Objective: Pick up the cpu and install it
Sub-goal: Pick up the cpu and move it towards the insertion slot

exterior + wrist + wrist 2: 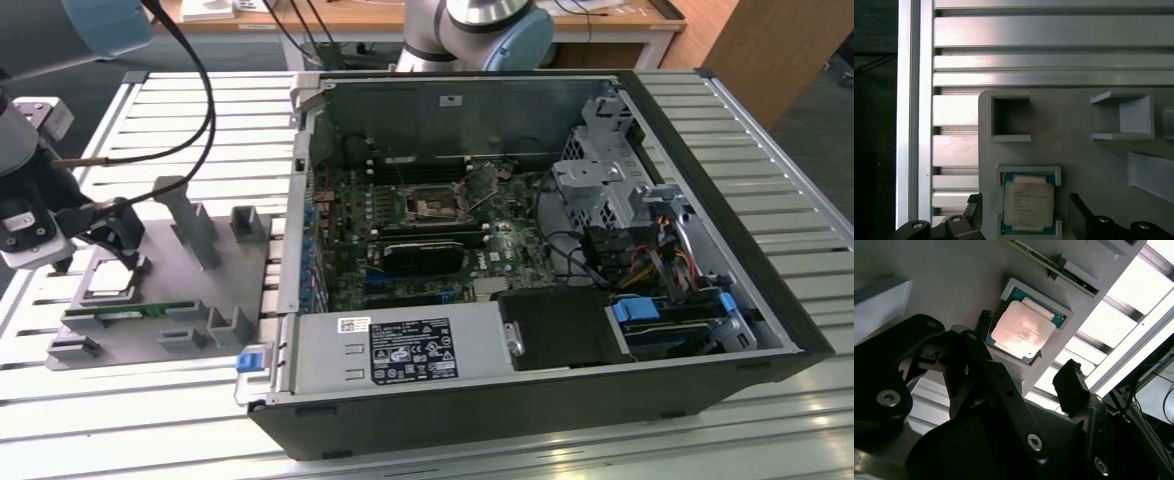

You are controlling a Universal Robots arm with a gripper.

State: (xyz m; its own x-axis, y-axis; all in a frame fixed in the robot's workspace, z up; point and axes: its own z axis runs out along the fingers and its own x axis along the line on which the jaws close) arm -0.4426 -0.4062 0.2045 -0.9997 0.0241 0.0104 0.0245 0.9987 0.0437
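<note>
My black two-finger gripper hangs spread wide, gaps off both edges of the small square silver-topped cpu, seated in its grey plastic tray pocket at the exterior view's left.
</note>
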